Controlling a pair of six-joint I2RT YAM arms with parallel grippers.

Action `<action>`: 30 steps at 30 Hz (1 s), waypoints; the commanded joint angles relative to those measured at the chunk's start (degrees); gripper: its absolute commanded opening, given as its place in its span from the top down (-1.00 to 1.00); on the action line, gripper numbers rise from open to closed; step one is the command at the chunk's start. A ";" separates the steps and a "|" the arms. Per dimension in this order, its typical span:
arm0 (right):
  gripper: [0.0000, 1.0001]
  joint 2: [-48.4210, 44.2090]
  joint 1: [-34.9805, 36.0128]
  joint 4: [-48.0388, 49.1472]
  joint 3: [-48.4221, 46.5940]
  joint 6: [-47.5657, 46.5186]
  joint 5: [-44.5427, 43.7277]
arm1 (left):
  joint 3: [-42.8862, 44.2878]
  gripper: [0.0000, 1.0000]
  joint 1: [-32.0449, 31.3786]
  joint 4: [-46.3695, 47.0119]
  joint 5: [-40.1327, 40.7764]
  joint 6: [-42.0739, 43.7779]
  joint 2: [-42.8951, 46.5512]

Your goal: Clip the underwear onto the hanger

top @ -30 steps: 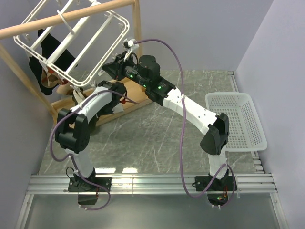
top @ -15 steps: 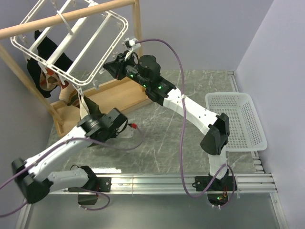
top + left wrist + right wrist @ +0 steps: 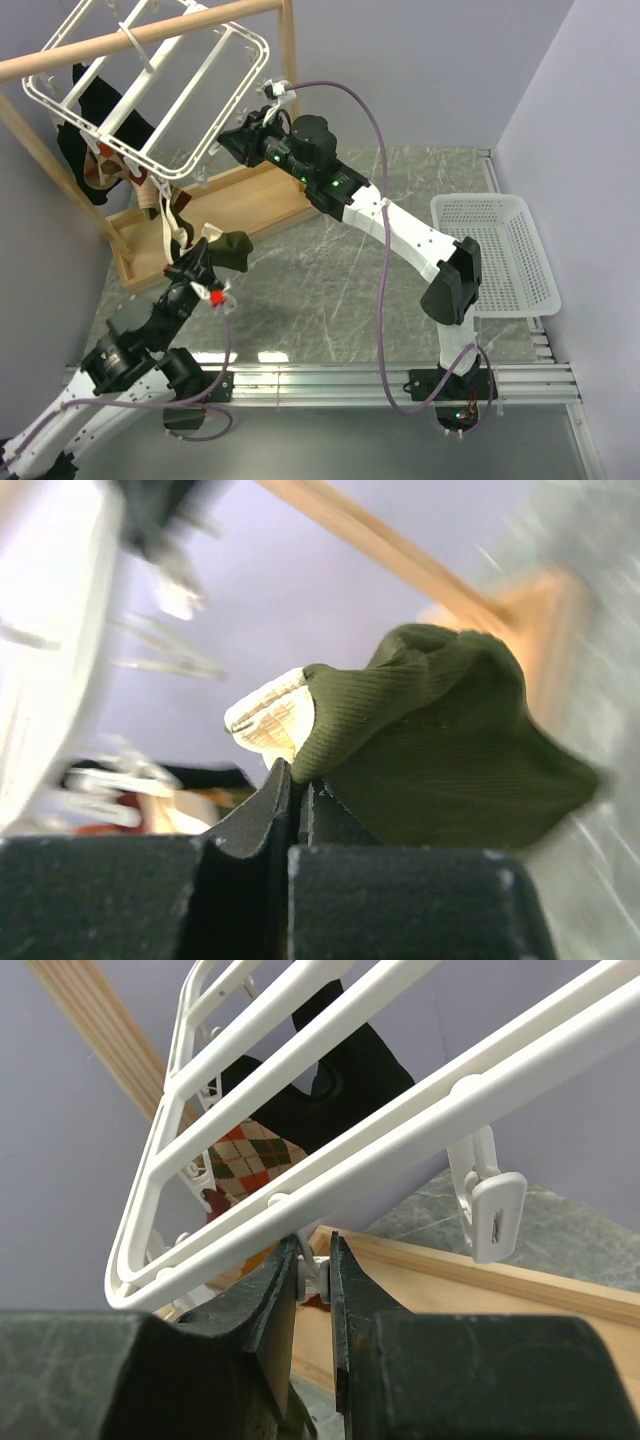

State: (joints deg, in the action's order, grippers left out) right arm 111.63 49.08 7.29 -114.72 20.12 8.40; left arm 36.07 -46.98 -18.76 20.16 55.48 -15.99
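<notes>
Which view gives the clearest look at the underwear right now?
Left wrist: the underwear is in the middle of the frame, pinched in the jaws of the left gripper. Top external shows it only as a small dark bundle. Right wrist shows the hanger, no underwear.

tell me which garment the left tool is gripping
The olive-green underwear, pinched in the left tool. The black garment with the argyle patch is not gripped: it hangs from the hanger.

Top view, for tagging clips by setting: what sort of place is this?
Probably a robot lab cell staged for laundry: plain walls box in a table, with a hanger on a wooden stand and a basket.
</notes>
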 commanded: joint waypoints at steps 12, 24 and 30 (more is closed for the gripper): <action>1.00 -4.41 -1.62 2.20 1.51 2.20 3.89 | -20.17 0.99 -0.22 48.64 -5.31 28.89 1.59; 1.00 -4.32 -2.06 2.38 2.48 0.80 6.45 | -7.96 0.99 1.01 30.98 -7.24 33.11 -11.41; 1.00 -3.88 -2.06 -0.34 1.25 -4.20 5.48 | 0.30 0.99 4.26 23.53 -8.65 37.93 -19.86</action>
State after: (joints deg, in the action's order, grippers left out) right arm 109.86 47.57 8.51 -112.84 19.59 14.59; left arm 32.29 -43.90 9.04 12.80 89.27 -33.10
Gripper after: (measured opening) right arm 0.227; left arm 0.034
